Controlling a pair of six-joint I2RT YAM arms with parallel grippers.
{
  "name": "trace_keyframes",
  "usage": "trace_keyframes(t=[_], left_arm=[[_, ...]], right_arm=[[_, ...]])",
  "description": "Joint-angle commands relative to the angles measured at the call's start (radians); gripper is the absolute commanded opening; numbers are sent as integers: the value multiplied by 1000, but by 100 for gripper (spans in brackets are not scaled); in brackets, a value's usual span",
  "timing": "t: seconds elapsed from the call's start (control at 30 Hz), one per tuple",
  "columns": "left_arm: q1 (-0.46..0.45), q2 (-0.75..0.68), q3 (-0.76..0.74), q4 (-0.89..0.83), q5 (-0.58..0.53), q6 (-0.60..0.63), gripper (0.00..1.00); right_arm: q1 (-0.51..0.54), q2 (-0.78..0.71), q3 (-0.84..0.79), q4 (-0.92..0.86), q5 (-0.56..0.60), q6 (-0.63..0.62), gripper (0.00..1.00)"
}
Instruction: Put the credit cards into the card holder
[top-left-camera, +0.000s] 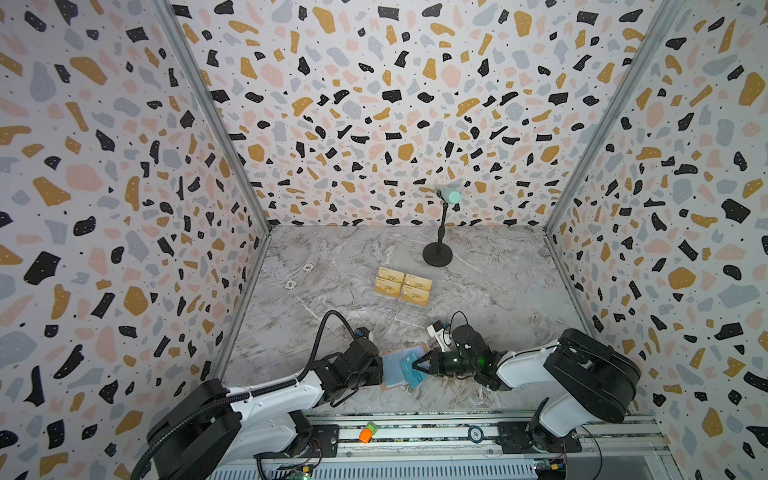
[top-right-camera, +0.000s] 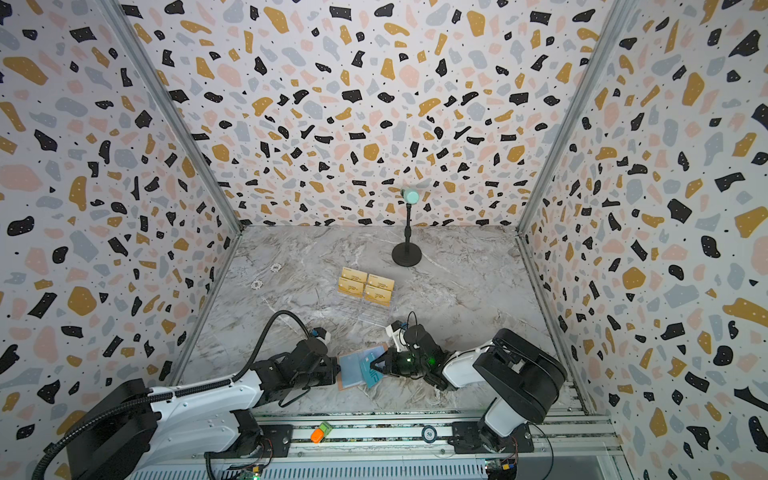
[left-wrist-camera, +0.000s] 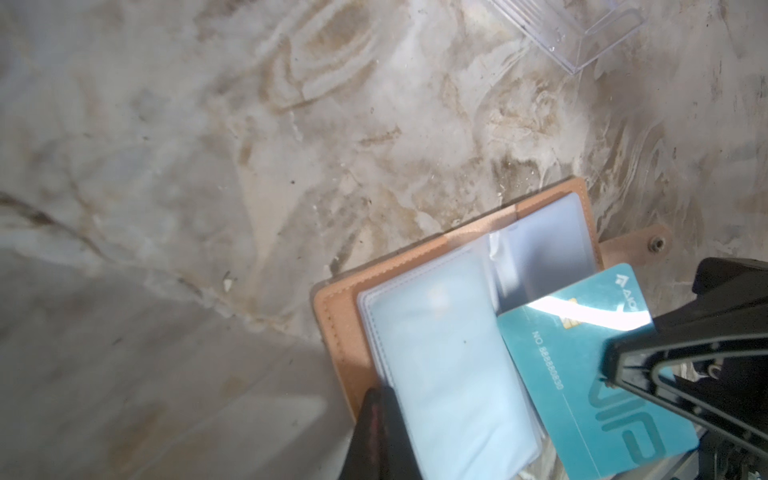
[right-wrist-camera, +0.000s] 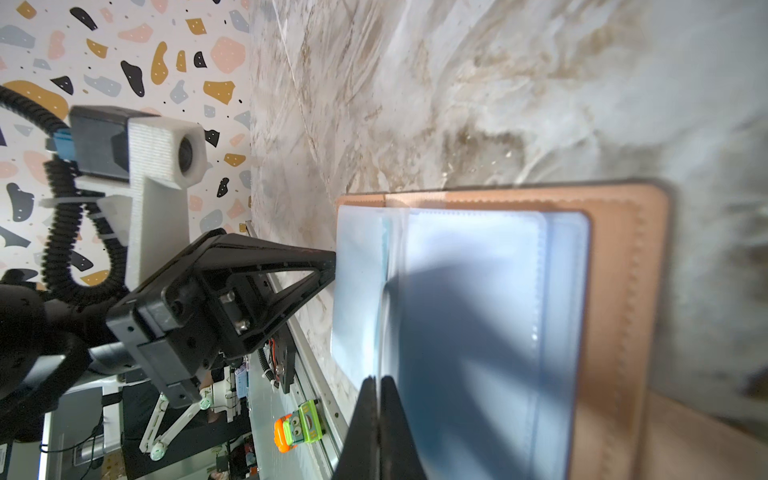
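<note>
On the grey marbled surface (top-left-camera: 478, 291), the salmon-pink leather-like card holder (left-wrist-camera: 340, 332) lies open near the front edge. It is well apart from four gold credit cards (top-left-camera: 403, 286) standing in a clear acrylic tiered rack (top-left-camera: 399, 311). The right end effector (top-left-camera: 415, 365) is clamped on a teal-blue "VIP" credit card (left-wrist-camera: 582, 374) tilted at the holder's right side, while the left end effector (right-wrist-camera: 332, 266) is closed, its tips touching the edge of the clear inner sleeves (left-wrist-camera: 436, 353).

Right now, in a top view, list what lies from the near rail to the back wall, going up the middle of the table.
Orange-and-green toy → card holder → gold cards → black stand's round base
</note>
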Motion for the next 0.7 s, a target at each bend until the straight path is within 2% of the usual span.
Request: trace_keyframes(t=[0.0, 0.33, 0.5, 0.67], left_arm=[[-5, 31, 29, -60, -22, 50, 0], [-5, 51, 45, -40, 0, 66, 0], [-5, 24, 30, -37, 0, 50, 0], [-5, 25, 30, -31, 1, 48, 0]], right_arm=[[19, 2, 18, 1, -55, -27, 0], [22, 16, 8, 63, -54, -25, 0], [23, 20, -25, 147, -54, 21, 0], [23, -22, -22, 102, -16, -3, 0]])
